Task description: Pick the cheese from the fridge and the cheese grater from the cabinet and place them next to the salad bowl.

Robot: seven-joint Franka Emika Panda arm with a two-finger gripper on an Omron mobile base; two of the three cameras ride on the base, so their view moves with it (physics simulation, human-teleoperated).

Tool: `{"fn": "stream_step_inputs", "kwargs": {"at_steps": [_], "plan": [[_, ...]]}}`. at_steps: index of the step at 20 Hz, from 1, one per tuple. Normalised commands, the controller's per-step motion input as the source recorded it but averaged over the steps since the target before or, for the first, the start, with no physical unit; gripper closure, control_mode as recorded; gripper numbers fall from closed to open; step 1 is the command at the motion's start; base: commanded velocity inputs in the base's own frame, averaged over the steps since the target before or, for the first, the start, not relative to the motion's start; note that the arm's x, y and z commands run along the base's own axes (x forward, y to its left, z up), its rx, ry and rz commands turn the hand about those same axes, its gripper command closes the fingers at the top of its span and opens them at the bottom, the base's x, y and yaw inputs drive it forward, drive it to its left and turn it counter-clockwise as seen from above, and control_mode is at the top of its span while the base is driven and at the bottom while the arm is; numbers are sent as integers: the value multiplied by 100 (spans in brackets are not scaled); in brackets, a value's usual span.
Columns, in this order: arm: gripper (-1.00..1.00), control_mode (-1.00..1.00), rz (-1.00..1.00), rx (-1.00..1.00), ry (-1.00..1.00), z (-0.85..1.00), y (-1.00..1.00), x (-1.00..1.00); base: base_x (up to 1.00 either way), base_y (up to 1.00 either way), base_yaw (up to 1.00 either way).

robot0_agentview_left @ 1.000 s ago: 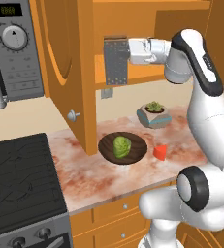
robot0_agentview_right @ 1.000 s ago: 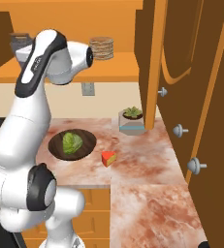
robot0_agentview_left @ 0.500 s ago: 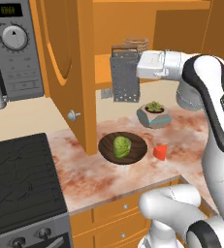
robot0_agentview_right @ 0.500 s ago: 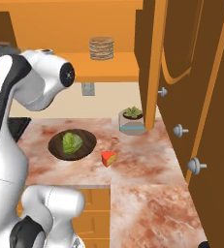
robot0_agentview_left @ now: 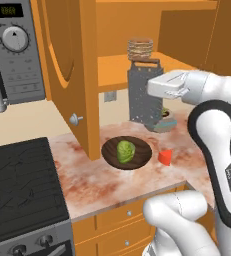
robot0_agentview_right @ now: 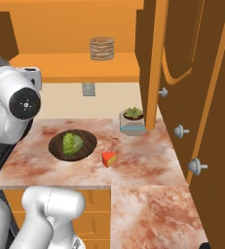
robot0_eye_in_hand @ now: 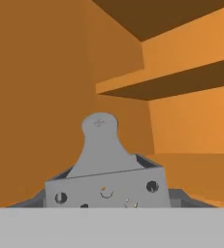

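I'm bringing the cheese grater [robot0_agentview_left: 145,92], clamped in the gripper [robot0_agentview_left: 154,90], out of the cabinet [robot0_agentview_left: 67,60] and lower than a second ago, toward the counter where the cheese [robot0_agentview_left: 164,157] already sits right of the salad bowl [robot0_agentview_left: 127,152].

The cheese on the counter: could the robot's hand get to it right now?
Probably not: the hand is closed on the grater, so it is busy. The cheese lies in the open beside the bowl.
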Motion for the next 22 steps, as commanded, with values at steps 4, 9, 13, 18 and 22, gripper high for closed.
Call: {"fn": "stream_step_inputs", "kwargs": {"at_steps": [4,9,13,18,22], "plan": [[100,-100,-15,-1,0,-10,-51,-54,0,0,0],[100,-100,-5,-2,0,-21,-47,-35,0,0,0],[100,-100,1,0,6,-33,-23,-12,0,0,0],[100,-100,7,0,8,-53,-5,-1,0,0,0],[100,-100,4,5,9,-69,0,0,0,0,0]]}}
